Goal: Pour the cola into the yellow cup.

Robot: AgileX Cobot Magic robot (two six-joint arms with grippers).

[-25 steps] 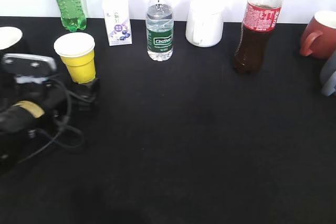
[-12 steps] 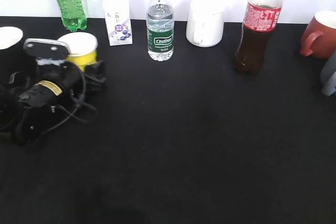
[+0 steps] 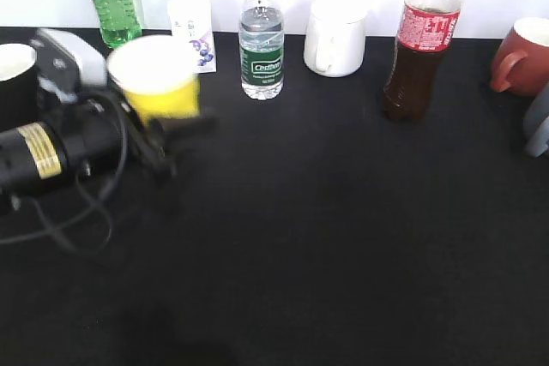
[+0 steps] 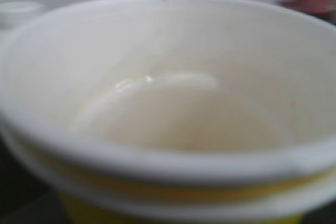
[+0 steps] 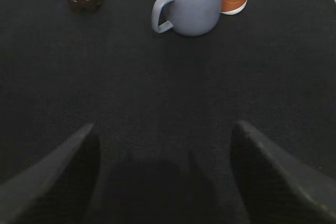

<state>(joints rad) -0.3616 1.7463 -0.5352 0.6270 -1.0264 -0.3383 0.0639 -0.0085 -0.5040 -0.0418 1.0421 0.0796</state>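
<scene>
left hand [image 3: 167, 130] clamped on the yellow cup [image 3: 154, 75], raised off the worktop [image 3: 326, 229] at far left; cola [image 3: 420, 49] upright back right, right hand [image 5: 163, 145] wide open, empty

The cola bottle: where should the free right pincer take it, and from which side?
Probably the dark waist of the cola bottle, just under its red label, coming in level from the front. It stands upright against the back wall, and the white mug and red mug flank it.
</scene>
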